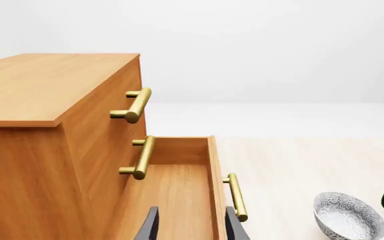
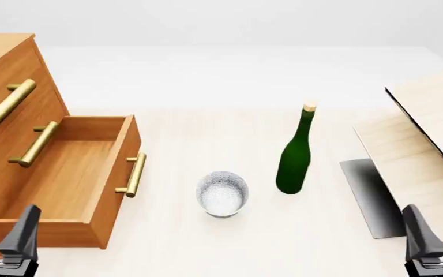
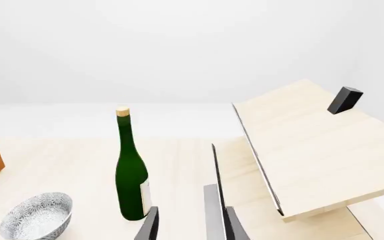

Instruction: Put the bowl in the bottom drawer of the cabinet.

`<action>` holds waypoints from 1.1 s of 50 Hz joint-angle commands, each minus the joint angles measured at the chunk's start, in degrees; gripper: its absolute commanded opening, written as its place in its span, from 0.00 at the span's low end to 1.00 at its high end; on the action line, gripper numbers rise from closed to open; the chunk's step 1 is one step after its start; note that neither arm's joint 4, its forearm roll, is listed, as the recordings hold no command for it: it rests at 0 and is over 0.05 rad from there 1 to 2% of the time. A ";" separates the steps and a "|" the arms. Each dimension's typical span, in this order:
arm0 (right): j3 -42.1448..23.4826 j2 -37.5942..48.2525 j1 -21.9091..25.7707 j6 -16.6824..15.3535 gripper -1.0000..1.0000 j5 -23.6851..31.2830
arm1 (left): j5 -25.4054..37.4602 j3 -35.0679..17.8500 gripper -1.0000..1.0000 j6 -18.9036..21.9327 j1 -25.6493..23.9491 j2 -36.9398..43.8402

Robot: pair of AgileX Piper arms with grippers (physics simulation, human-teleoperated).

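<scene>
bowl (image 2: pixel 222 194) upright on counter (image 2: pixel 206 242), between arms, just right of open bottom drawer (image 2: pixel 67 173) | left tool (image 2: pixel 6 236) nearer, fingers apart, empty | right tool (image 2: pixel 437 236) apart, empty

Matt orange-brown wood cabinet (image 2: pixel 6 75), brass handles, speckled glittery bowl (image 2: pixel 222 194), glossy green glass bottle (image 2: pixel 295 158).

Cabinet (image 2: pixel 6 86) at left edge of frame. Bottom drawer (image 2: pixel 67 173) pulled open, nothing in it, handle (image 2: pixel 134 174) facing centre. Bowl (image 2: pixel 222 194) upright on table (image 2: pixel 206 242), lower centre, just right of the handle, not touching. Green bottle (image 2: pixel 295 153) upright near its right. Pale boards (image 2: pixel 429 156) tilted at right edge. Left gripper (image 2: pixel 2 231) bottom left corner, right gripper (image 2: pixel 437 234) bottom right, both with fingers apart and holding nothing.
</scene>
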 commanded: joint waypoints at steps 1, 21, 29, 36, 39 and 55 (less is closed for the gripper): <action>-0.12 0.20 -0.04 0.16 1.00 -0.04 | -0.18 -0.03 1.00 0.13 -0.12 0.25; -0.43 1.69 0.03 0.10 1.00 -1.20 | 1.12 -5.82 1.00 -0.28 -11.10 -0.23; -0.46 1.96 0.05 0.08 1.00 -1.44 | -3.19 -1.99 1.00 -0.13 -15.45 -0.23; -0.48 1.93 0.07 0.08 1.00 -1.39 | -1.57 -3.17 1.00 0.66 -18.77 -0.23; -0.51 1.83 0.07 0.08 1.00 -1.26 | -1.21 -3.36 1.00 1.05 -20.09 -0.23; -0.58 1.39 0.10 0.07 1.00 -0.76 | -0.57 -5.89 1.00 1.84 -24.79 3.28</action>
